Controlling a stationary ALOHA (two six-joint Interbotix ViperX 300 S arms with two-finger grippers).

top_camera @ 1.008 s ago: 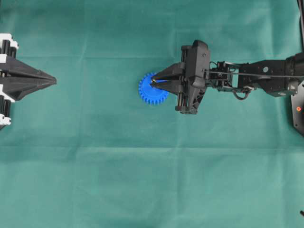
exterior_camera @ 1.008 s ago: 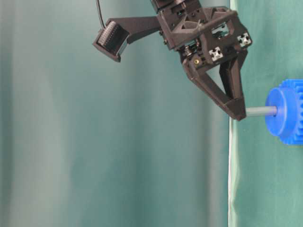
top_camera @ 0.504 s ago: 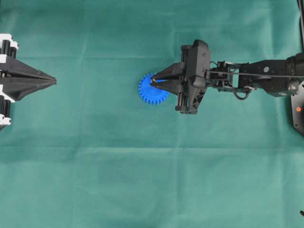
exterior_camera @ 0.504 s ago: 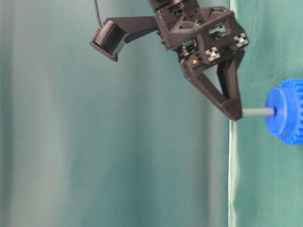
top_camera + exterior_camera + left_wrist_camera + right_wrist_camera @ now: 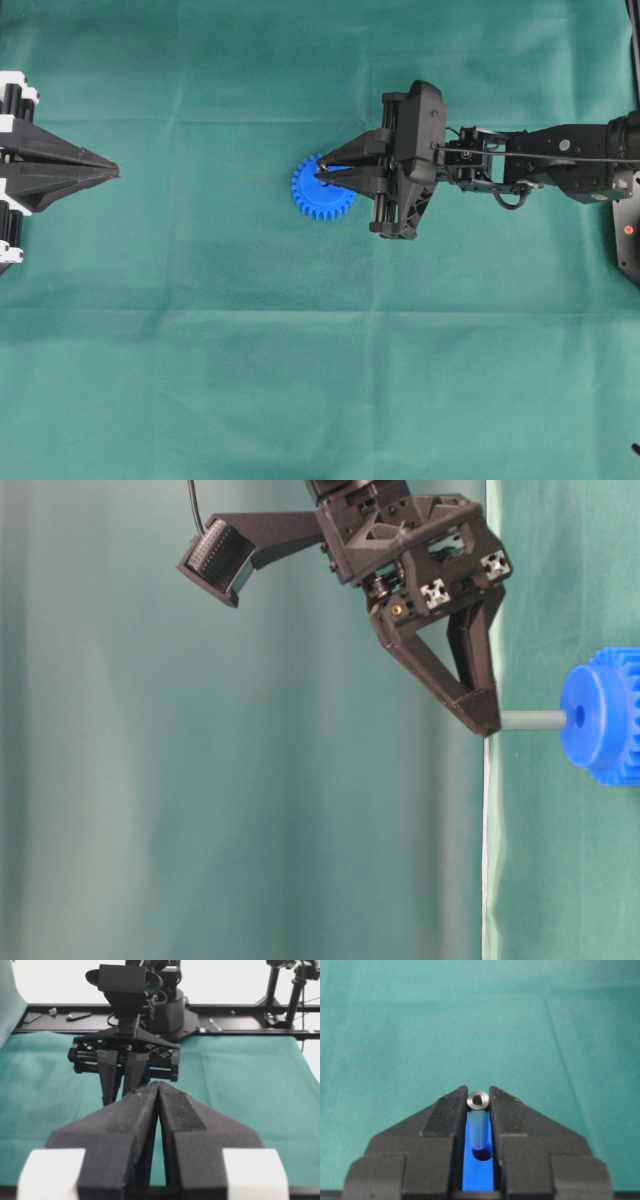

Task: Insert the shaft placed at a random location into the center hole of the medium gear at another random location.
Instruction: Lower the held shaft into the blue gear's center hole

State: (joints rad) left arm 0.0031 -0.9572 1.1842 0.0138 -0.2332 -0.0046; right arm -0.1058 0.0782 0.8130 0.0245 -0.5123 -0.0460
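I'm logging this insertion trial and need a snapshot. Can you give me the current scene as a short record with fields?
surface: green cloth
medium gear: blue, lying flat on the cloth
shaft: grey pin standing upright, lower end at the center hole
center hole: in the gear's raised hub
right end effector: shut on the shaft's top end, above the gear
left end effector: shut, holding nothing, at the left edge, far from the gear
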